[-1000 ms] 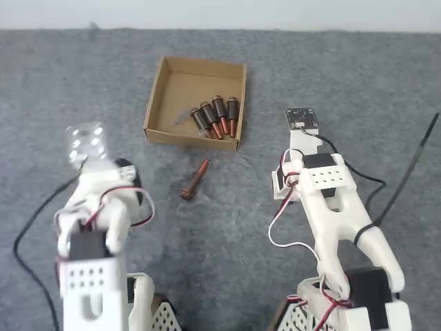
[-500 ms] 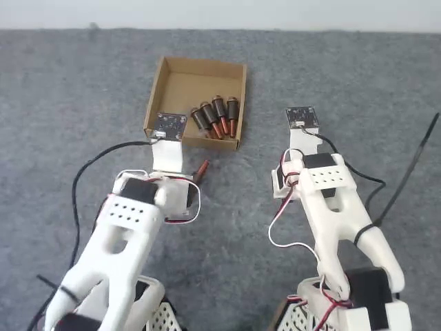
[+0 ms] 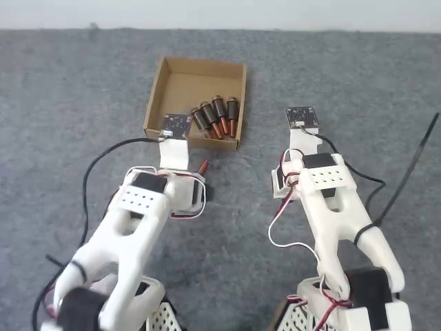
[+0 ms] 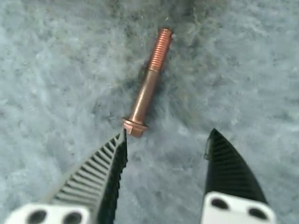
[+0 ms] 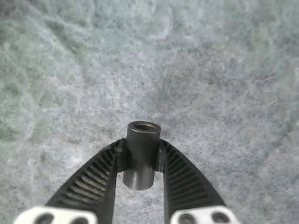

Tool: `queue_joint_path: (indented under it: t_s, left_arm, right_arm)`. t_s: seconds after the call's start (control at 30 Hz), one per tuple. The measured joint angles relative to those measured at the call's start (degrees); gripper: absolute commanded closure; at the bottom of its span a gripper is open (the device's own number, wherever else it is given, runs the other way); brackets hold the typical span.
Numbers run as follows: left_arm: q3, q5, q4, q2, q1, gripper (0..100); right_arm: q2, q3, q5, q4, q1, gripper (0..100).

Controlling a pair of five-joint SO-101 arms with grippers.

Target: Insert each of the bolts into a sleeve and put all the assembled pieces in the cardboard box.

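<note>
— Copper-coloured bolt (image 4: 145, 84) flat on the grey table (image 3: 358, 76), just outside the near wall of the cardboard box (image 3: 153, 110). Low over it, the left gripper (image 4: 167, 136), fingers spread wide, one tip just beside the hex head, threaded end pointing away.

— And the other side?

— Well apart from the bolt, the right gripper (image 5: 140, 143), fingers pinching a dark sleeve (image 5: 141, 156), open bore turned back toward the wrist.

— Risks from here?

— Off-centre, by the look of it: lined up with one finger, not with the gap. Likely to nudge the head and roll or spin the bolt across the table if closed like this. Smooth round shank too, so prone to slip or tilt when pinched near one end, and then hard to feed into the bore. Close to the box wall as well, with some chance of bumping it.

— Box contents?

— Four assembled pieces (image 3: 216, 117) side by side in the near right corner, dark sleeves farther in, copper ends toward the near wall. Probably the last pair, then.
</note>
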Motion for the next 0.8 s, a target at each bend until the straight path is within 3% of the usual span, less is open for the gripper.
queue_joint_path:
  t_s: [0.47,0.8]
  left_arm:
    - [-0.7,-3.52,-9.67,6.95,0.0,75]
    - [-0.7,-3.43,-9.76,6.95,-2.64,87]
  right_arm:
    - [0.0,0.0,0.0,0.0,0.0,99.1]
    - [0.0,0.0,0.0,0.0,0.0,99.1]
